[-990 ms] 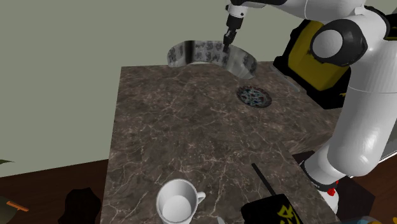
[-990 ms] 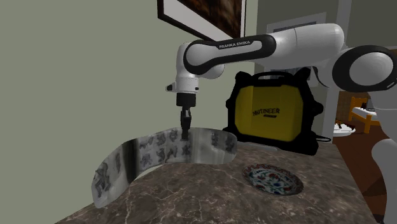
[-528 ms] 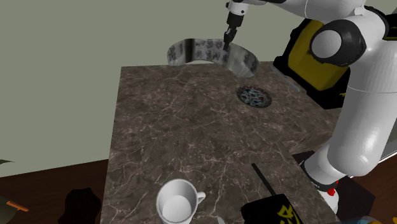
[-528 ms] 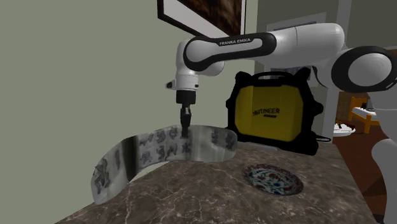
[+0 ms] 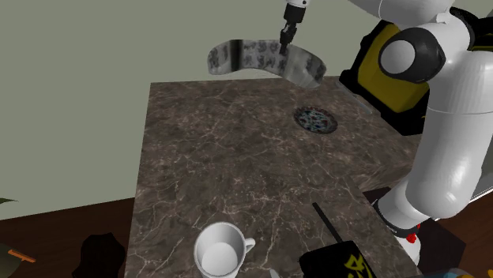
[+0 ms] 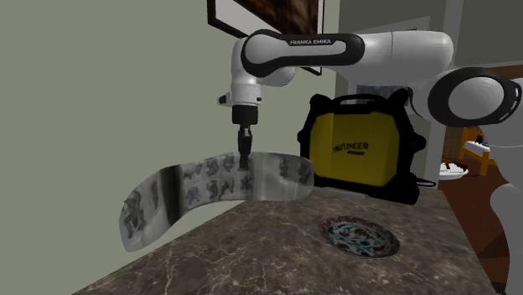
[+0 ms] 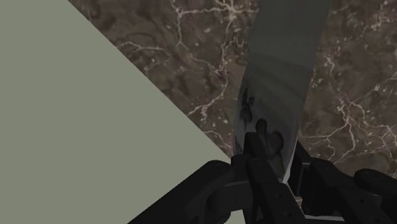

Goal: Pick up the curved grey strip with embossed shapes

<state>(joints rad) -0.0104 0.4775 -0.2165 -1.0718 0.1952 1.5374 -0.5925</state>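
Moved: your strip [image 5: 245, 55] has risen clear of the tabletop [image 5: 237, 158].
Claw [image 5: 284, 47]: pinched shut on its top edge, so it hangs.

white rounded arm [image 6: 394, 50], dark joints [image 6: 482, 94], 'franka emika' lettered on one, slim black gripper [image 6: 244, 157].

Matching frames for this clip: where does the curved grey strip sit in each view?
Shoulder view: curved grey strip at top centre, above the marble tabletop's far edge.
Second exterior view: strip left of centre, beside the tabletop.
Wrist view: strip clasped in the gripper, extending away from it.
Shared landmark: the marble tabletop.
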